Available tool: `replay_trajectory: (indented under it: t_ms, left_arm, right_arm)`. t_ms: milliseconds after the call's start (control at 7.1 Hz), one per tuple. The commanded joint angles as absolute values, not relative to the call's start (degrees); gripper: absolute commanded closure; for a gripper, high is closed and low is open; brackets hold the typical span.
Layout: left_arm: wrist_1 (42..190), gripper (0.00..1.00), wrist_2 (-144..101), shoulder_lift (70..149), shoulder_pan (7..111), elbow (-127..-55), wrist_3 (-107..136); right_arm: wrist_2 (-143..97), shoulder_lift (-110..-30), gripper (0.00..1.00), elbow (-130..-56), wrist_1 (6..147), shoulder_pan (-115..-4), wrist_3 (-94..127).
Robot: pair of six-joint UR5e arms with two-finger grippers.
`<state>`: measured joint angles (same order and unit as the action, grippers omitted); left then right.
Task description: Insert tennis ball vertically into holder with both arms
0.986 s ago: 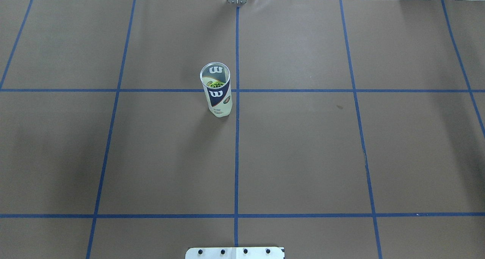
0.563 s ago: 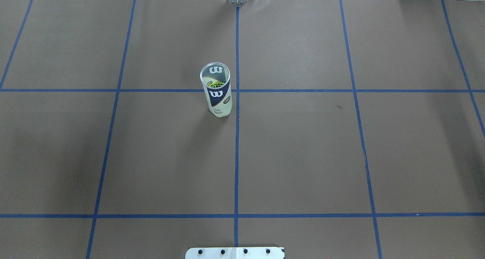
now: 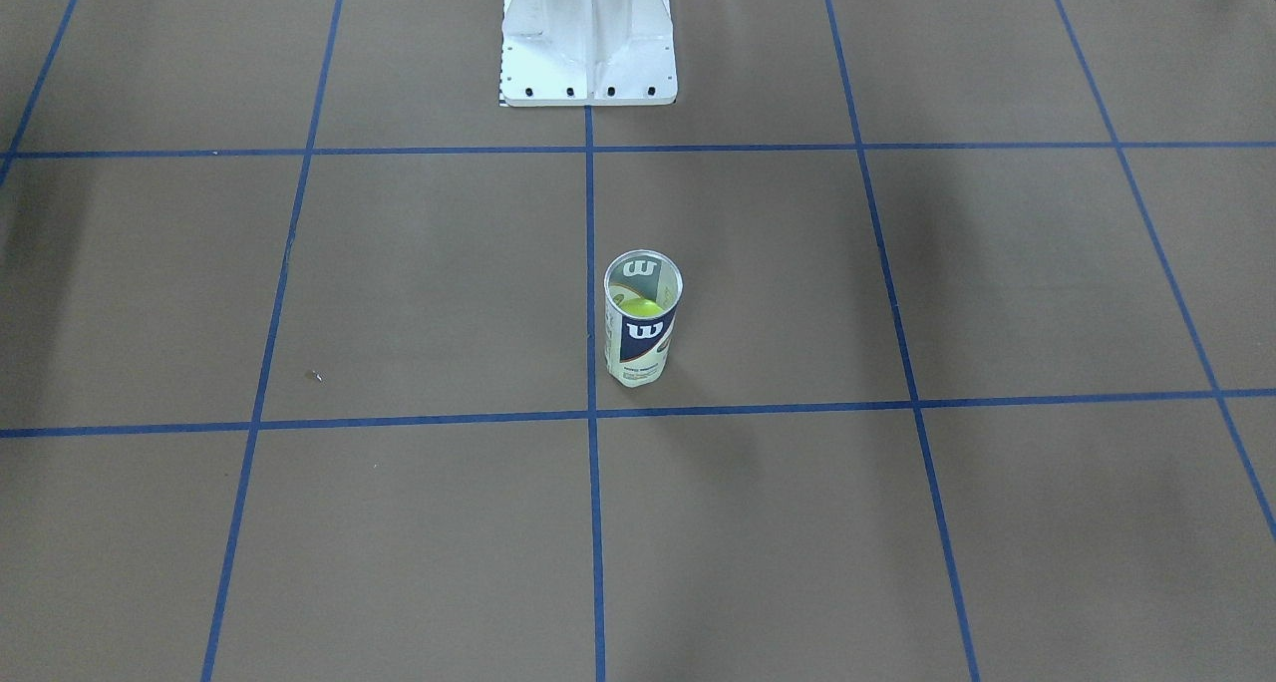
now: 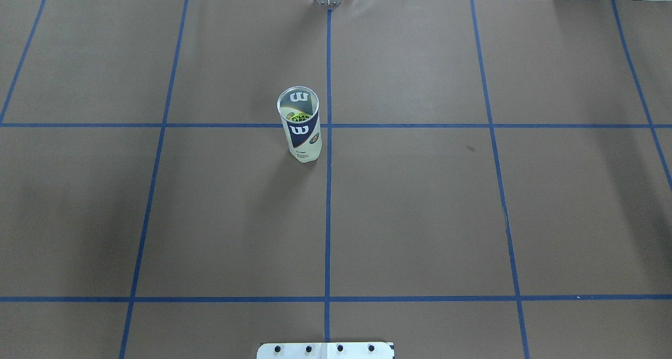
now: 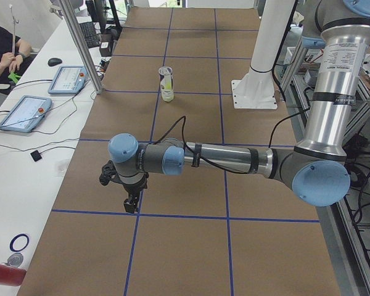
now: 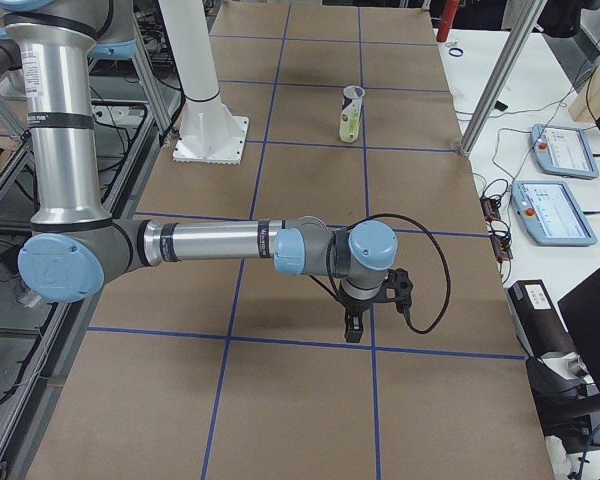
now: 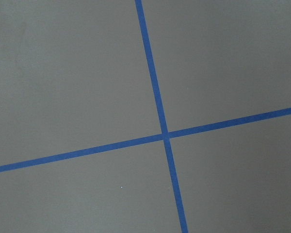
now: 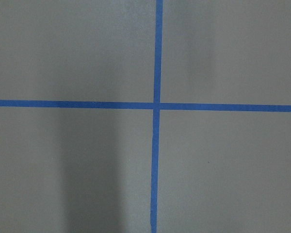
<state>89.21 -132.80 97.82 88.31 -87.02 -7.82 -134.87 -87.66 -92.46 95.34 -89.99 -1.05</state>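
Holder (image 4: 302,133) upright; L arm (image 5: 225,158), R arm (image 6: 210,243) outstretched horiz.

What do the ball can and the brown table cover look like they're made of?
Holder: clear glossy plastic, likely; yellow-green shows through its wall; shiny rim, perhaps metal. Table cover: matte brown paper, apparently, wavy along its far edge.

Overhead and front views face each other, sharing the holder (image 4: 299,125); side views look lengthwise; wrist cameras hug the table (image 7: 63,73).
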Motion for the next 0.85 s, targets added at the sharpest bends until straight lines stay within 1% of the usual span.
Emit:
replay_trajectory:
  t_ms: [0, 282, 563, 704]
  left_arm:
    - [89.21, 0.00, -132.98, 97.82, 88.24, -86.92, -7.82]
    - [89.12, 0.00, -132.98, 97.82, 88.33, -86.75, -7.91]
    - [88.95, 0.00, -133.85, 97.74, 91.13, -86.22, -8.09]
    - [88.77, 0.00, -135.86, 96.34, 92.10, -86.13, -8.17]
  right_arm:
    - [-135.09, -87.98, 0.01, -92.29, 95.27, -90.44, -1.41]
    - [-135.09, -88.24, 0.01, -92.29, 95.19, -90.44, -1.14]
    - [-135.09, -88.24, 0.01, -92.20, 95.19, -90.44, -0.88]
    - [-135.09, -88.24, 0.01, -92.20, 95.10, -90.44, -0.79]
